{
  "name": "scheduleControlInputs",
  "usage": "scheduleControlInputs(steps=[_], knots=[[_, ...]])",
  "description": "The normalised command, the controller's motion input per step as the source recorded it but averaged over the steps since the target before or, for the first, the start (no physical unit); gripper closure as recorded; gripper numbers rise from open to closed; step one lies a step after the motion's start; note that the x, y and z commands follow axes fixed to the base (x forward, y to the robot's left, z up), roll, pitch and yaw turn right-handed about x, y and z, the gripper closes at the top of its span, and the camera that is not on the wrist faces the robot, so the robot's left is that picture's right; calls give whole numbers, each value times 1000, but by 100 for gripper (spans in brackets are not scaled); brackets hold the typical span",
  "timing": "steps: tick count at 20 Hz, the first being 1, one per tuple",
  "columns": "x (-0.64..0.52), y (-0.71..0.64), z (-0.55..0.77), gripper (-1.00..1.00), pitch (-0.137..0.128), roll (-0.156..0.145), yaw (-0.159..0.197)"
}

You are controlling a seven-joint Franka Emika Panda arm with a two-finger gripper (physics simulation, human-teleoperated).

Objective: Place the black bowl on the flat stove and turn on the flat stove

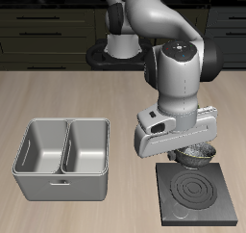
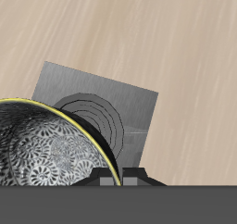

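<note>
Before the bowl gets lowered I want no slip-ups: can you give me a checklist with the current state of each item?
1. Bowl held in gripper: ok, it hangs under the hand, off the table.
2. Bowl over the stove: ok, over its back edge, rings show beyond the rim.
3. Bowl centred on the rings: not ok, it sits toward the back.
4. Stove top free: ok.
5. Knob position: cannot tell.
6. Tray away from the path: ok.

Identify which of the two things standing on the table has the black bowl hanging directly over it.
The flat stove, the dark square plate with dark rings: the black bowl hangs over its far edge. The grey two-compartment tray stands apart, nothing above it.
</note>
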Motion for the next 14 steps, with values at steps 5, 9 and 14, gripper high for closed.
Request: scheduleControlInputs(steps=[5,9,14], knots=[[75,82,-75,100,-19,43,47],[120,68,-229,100,18,25,30],[58,34,-196,100,27,8,10]])
